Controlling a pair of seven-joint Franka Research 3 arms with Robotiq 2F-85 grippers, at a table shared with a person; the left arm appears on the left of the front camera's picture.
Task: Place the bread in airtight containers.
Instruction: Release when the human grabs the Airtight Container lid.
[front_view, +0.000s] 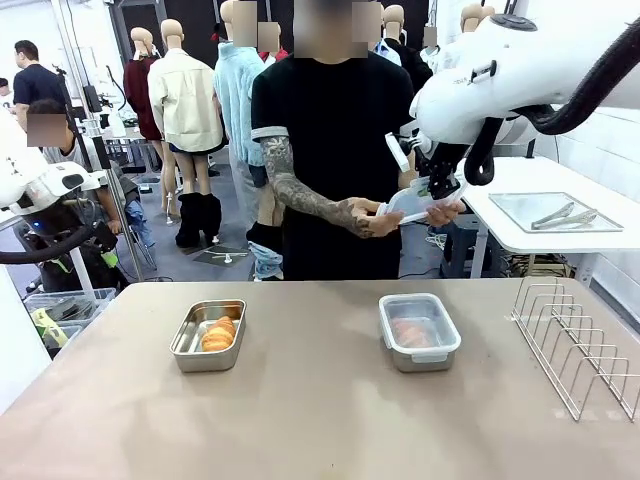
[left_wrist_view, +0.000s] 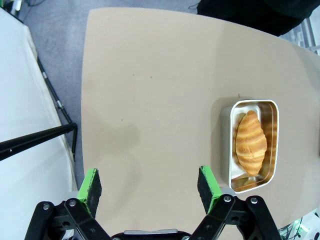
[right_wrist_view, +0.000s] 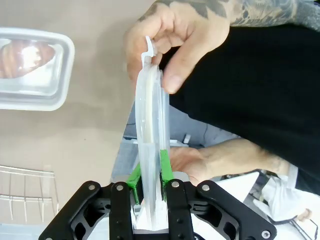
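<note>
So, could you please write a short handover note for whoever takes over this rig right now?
Right gripper: shut on the clear lid, which the person's hand also holds, above the table's far edge.
Left gripper: open, empty, over bare table.
Done: right container lidded, a croissant inside. Left container holds its croissant.
Left: take the lid over and snap it onto the left container.

Tan table, open steel pan, lidded steel pan, wire rack at right edge
</note>
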